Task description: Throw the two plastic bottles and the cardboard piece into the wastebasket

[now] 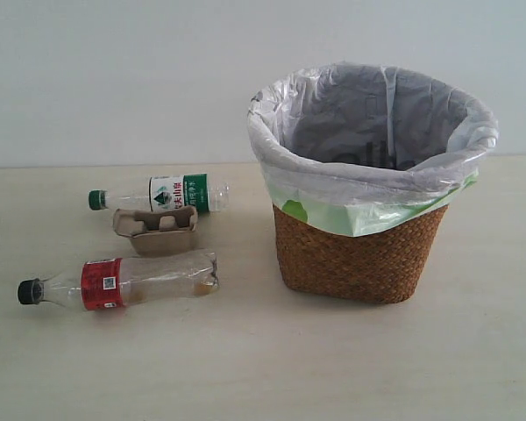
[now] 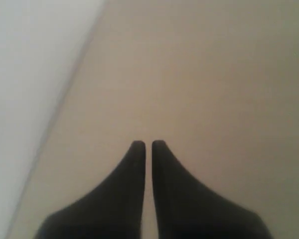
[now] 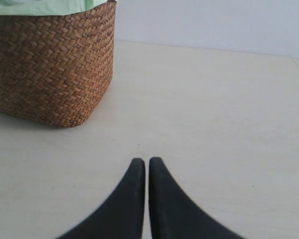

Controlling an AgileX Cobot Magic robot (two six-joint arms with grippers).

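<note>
**Q:** What is on the pale table (image 1: 245,377)?

**A:** On the right stands a round brown woven wastebasket (image 1: 359,259), lined with a white and green bag. To its left two clear bottles lie on their sides, long axes running left to right, caps pointing left. The green-capped bottle (image 1: 158,194) is behind and the red-labelled bottle (image 1: 123,282) in front. The tan cardboard piece (image 1: 155,230) sits between them.

**Q:** And the grippers?

**A:** Only the wrist views show them. The left gripper (image 2: 148,145) and right gripper (image 3: 147,162) are both closed on nothing. The right wrist view also shows the basket's woven wall nearby.
</note>
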